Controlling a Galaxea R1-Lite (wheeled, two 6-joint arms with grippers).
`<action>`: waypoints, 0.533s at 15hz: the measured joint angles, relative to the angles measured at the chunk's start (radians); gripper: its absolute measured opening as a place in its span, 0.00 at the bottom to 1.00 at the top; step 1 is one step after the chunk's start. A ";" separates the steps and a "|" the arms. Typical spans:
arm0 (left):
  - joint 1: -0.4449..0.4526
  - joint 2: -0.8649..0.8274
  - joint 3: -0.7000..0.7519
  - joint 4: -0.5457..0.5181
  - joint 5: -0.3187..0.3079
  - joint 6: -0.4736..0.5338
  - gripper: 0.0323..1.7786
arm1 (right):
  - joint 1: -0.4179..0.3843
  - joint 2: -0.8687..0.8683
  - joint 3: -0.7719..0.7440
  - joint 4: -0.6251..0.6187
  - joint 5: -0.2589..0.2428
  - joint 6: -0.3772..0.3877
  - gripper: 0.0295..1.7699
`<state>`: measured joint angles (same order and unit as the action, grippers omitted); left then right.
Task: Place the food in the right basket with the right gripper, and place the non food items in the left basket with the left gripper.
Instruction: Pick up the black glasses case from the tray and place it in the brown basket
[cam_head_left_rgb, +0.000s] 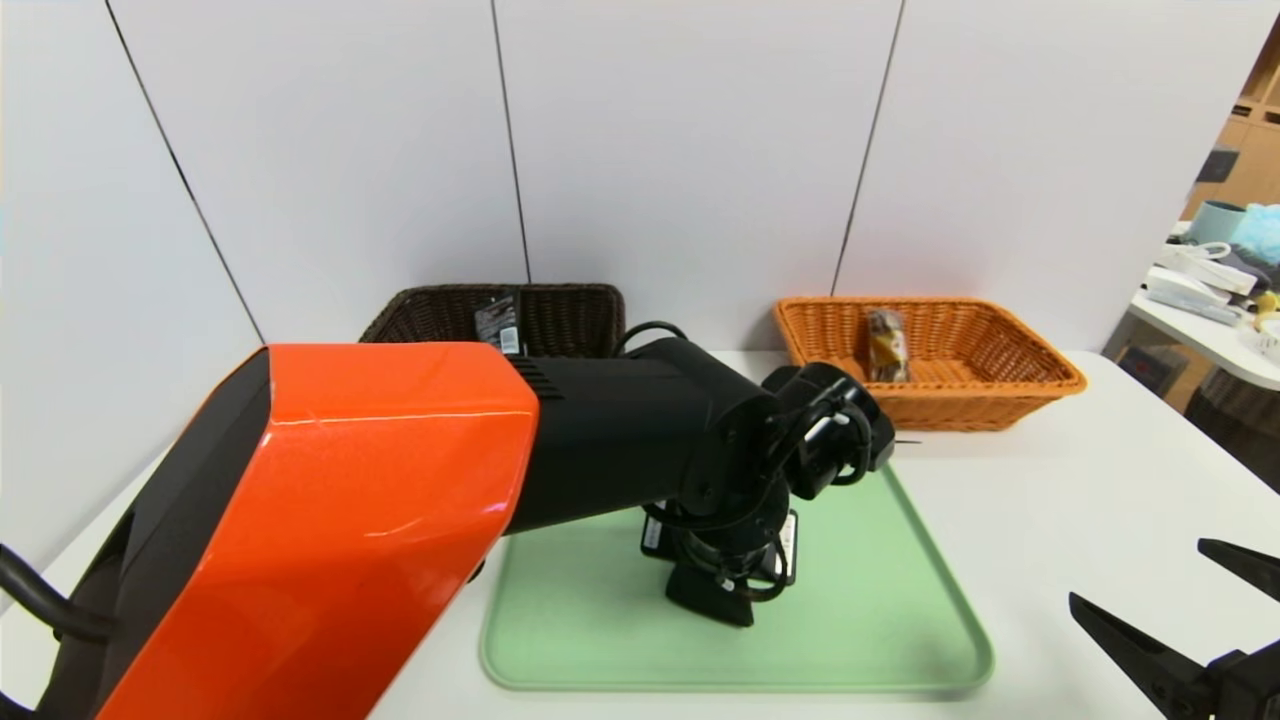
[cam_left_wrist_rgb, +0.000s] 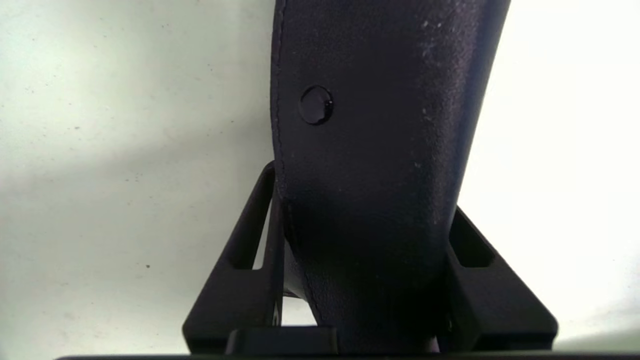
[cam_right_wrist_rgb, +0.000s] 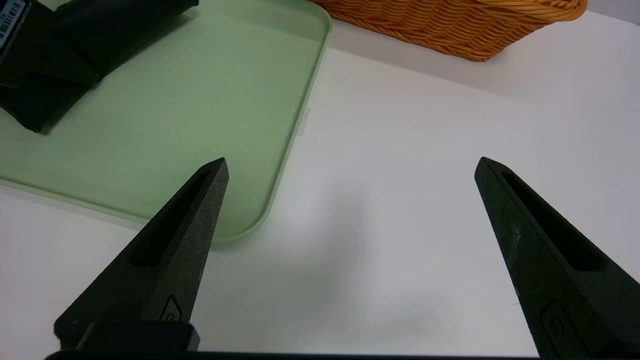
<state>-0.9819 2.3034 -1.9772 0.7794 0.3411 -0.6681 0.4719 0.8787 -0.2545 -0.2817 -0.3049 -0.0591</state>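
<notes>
L wrist view alone: left gripper (cam_left_wrist_rgb: 370, 280) fingers hugging glasses case (cam_left_wrist_rgb: 380, 150), head view blocked

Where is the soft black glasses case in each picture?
Head view: the glasses case is mostly hidden under the left gripper, on the green tray.
Left wrist view: it fills the middle, squeezed between the gripper's two fingers.
Right wrist view: it lies in the far corner, on the tray.
Shared landmark: the green tray under it.

Two baskets (cam_head_left_rgb: 930, 360); one tray (cam_head_left_rgb: 870, 620).
</notes>
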 joint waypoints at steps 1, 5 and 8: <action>0.000 -0.001 0.000 0.000 -0.001 0.000 0.42 | 0.000 -0.001 0.000 0.000 0.000 0.000 0.96; 0.000 -0.015 0.000 -0.002 0.003 0.002 0.36 | 0.000 -0.002 0.000 0.000 -0.002 -0.001 0.96; 0.000 -0.041 0.000 -0.007 0.017 0.002 0.31 | 0.000 -0.002 0.000 0.000 -0.002 -0.001 0.96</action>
<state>-0.9817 2.2626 -1.9772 0.7726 0.3579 -0.6662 0.4719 0.8770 -0.2545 -0.2819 -0.3068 -0.0604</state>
